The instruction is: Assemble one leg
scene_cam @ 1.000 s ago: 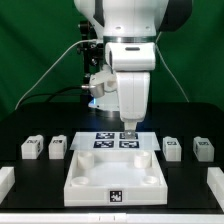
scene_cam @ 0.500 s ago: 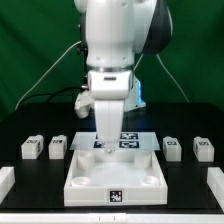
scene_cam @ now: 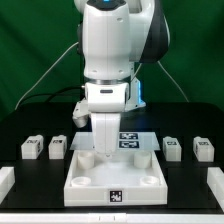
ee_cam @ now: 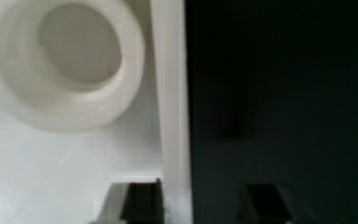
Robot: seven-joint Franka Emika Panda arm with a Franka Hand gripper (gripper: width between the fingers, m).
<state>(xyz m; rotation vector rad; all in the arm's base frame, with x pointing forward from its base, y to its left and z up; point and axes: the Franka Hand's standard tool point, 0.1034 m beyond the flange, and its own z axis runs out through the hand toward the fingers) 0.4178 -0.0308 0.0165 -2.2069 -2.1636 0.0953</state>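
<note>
My gripper (scene_cam: 103, 148) is low over the middle of the back wall of the large white tray-like piece (scene_cam: 115, 178), near its round corner socket (ee_cam: 66, 60). In the wrist view the gripper (ee_cam: 199, 205) is open, and its dark fingers (ee_cam: 140, 203) straddle the tray's thin edge wall (ee_cam: 165, 110). One finger is close against the wall, the other stands apart from it. Four small white legs with marker tags lie on the black table. Two are at the exterior view's left (scene_cam: 32, 148) (scene_cam: 58, 146) and two at its right (scene_cam: 172, 147) (scene_cam: 203, 149). None is held.
The marker board (scene_cam: 128, 139) lies flat behind the tray, partly hidden by the arm. White parts show at the table's front corners (scene_cam: 5, 180) (scene_cam: 215, 182). A green backdrop and cables stand behind the arm.
The arm has swung from above the marker board toward the exterior view's left and come lower, down to the middle of the tray's back wall. The legs and the tray have not moved.
</note>
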